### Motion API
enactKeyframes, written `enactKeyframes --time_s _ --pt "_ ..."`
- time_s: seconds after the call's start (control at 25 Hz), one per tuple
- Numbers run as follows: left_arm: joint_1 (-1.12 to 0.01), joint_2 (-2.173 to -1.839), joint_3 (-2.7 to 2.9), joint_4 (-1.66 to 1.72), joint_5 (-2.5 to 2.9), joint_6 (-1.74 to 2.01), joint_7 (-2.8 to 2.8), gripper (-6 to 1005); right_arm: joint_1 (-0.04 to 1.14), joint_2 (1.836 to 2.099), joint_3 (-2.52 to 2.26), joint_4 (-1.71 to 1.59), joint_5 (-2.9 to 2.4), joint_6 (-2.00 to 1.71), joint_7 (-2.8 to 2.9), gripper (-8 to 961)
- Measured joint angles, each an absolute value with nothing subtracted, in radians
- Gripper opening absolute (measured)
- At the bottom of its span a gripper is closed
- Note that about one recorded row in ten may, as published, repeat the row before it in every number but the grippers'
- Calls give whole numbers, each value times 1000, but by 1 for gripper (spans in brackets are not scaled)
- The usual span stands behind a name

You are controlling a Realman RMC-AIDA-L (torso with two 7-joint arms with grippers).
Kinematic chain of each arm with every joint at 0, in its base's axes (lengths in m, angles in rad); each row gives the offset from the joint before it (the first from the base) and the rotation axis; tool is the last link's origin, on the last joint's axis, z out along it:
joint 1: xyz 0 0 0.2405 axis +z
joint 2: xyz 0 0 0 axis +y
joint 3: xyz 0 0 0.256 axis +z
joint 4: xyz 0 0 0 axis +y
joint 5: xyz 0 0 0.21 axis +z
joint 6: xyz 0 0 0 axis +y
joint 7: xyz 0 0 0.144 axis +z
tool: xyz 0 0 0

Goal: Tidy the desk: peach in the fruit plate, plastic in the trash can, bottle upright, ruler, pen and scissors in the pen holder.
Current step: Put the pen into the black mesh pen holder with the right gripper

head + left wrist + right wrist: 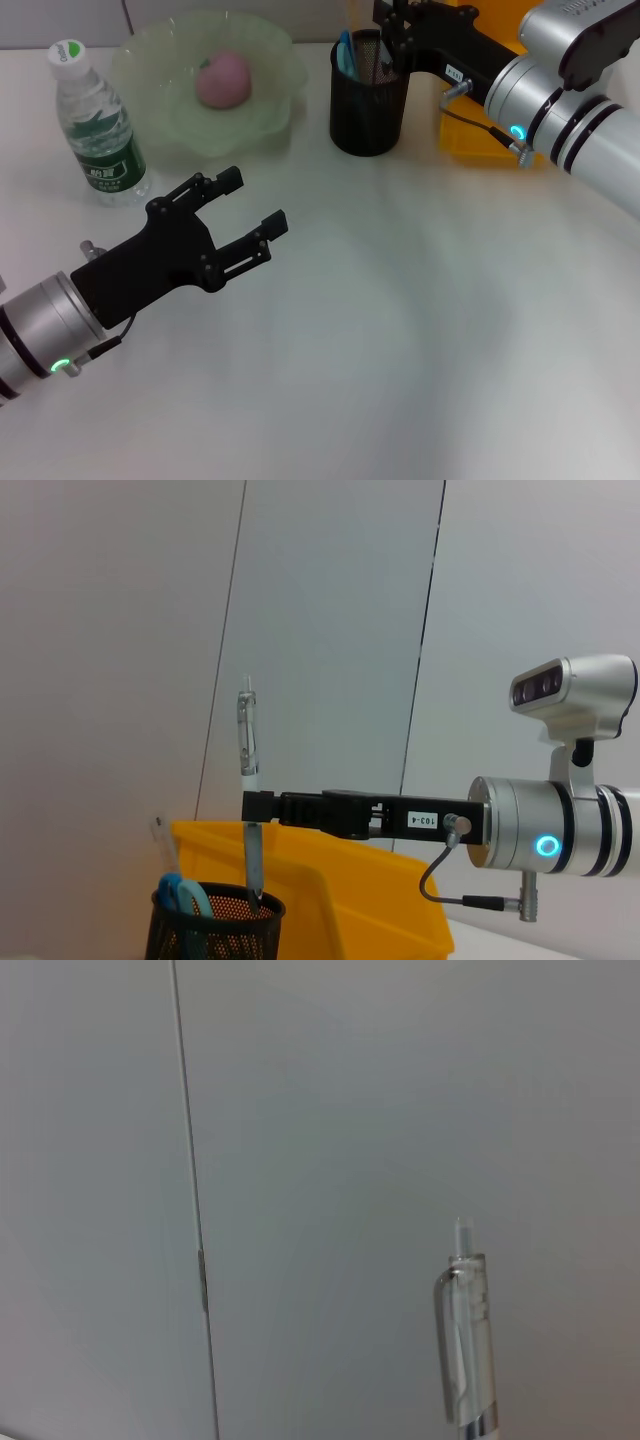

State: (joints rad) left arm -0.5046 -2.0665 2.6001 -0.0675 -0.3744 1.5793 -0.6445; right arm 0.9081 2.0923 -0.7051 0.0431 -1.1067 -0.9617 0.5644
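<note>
Desk: white and matte, backed by a pale grey panelled wall; places below are given relative to the pen holder.
Pen holder: black mesh cup, standing upright at the far side of the desk; blue-handled scissors and a clear ruler are already held inside it (both seen best from the left wrist).
Pen: clear-barrelled, held vertical directly above the holder's mouth, its lower end dipped just inside the rim; its clip end is seen against the wall in the right wrist view.
Right gripper: positioned over the holder's rim, fingers clamped on the pen at mid-barrel.
Left gripper: held above the bare desk, well apart from the holder on the robot's left and nearer the robot; fingers spread wide, nothing between them.
Fruit plate: pale green, just beside the holder on the robot's left.
Peach: pink, lying in the plate.
Bottle: upright, green label, beyond the plate from the holder.
Bin: yellow, beside the holder on the right-arm side.
</note>
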Motion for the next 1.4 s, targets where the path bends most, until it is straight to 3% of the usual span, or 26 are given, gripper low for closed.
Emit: enactKeyframes --time_s 1.4 --pt "-525 -2064 2600 -74 -381 1557 -777 797 889 2092 -690 39 -1106 -985 460 123"
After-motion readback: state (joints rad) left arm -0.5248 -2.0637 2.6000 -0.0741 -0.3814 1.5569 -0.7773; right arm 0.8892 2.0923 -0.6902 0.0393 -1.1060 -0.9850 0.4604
